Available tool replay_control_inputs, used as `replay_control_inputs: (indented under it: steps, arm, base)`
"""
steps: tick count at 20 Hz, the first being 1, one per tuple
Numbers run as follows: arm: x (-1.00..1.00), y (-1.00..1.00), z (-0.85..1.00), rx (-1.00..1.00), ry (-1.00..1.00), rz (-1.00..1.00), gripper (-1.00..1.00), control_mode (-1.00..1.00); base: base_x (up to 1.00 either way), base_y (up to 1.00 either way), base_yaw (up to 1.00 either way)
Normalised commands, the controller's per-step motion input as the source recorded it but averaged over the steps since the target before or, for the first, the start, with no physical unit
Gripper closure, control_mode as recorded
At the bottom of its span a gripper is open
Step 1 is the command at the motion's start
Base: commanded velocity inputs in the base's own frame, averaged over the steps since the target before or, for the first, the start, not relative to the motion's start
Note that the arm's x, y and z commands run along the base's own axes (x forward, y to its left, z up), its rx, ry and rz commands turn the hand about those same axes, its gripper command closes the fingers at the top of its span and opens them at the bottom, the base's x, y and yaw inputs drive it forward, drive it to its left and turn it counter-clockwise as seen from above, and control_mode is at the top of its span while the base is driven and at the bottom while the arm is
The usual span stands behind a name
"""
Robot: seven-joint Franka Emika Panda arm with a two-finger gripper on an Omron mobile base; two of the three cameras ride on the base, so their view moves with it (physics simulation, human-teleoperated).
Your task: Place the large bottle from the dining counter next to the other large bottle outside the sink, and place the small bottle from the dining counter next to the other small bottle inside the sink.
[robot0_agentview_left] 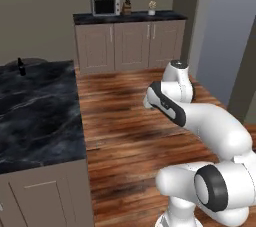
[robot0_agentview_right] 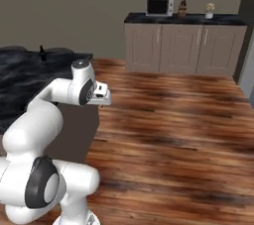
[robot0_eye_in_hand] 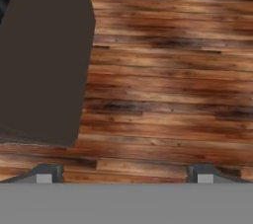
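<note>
The small bottle (robot0_agentview_left: 21, 66) (robot0_agentview_right: 42, 53), tiny and black, stands upright near the far edge of the dining counter (robot0_agentview_left: 40, 116) (robot0_agentview_right: 20, 73), a black marble top with white veins. My arm is folded beside the counter's end, with the white hand (robot0_agentview_right: 101, 95) pointing down over the wooden floor. In the hand view my gripper (robot0_eye_in_hand: 124, 171) is open and holds nothing, its fingertips (robot0_eye_in_hand: 47, 173) wide apart above the floor planks. The counter's taupe side (robot0_eye_in_hand: 44, 55) is to their left. The large bottles, the sink and the other small bottle are out of view.
Taupe floor cabinets (robot0_agentview_left: 130, 43) (robot0_agentview_right: 186, 45) with a dark top stand at the back, carrying a microwave (robot0_agentview_left: 105, 5) (robot0_agentview_right: 159, 5) and two small items. Wooden floor (robot0_agentview_left: 125, 136) (robot0_agentview_right: 173, 130) stretches between them and the counter.
</note>
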Motion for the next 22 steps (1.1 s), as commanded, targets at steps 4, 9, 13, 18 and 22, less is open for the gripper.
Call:
replay_control_inputs:
  steps: [4,9,13,18,22]
  arm:
    - [0.00,0.00,0.00,0.00,0.00,0.00,-1.00,1.00]
    - [0.00,0.00,0.00,0.00,0.00,0.00,-1.00,1.00]
    - [0.00,0.00,0.00,0.00,0.00,0.00,-1.00,1.00]
    - [0.00,0.00,0.00,0.00,0.00,0.00,-1.00,1.00]
    - [0.00,0.00,0.00,0.00,0.00,0.00,-1.00,1.00]
  base:
    - [1.00,-0.60,-0.04]
    - [1.00,-0.54,-0.04]
    - [1.00,-0.48,-0.02]
    - [1.00,-0.31,0.01]
    - [1.00,-0.14,0.18]
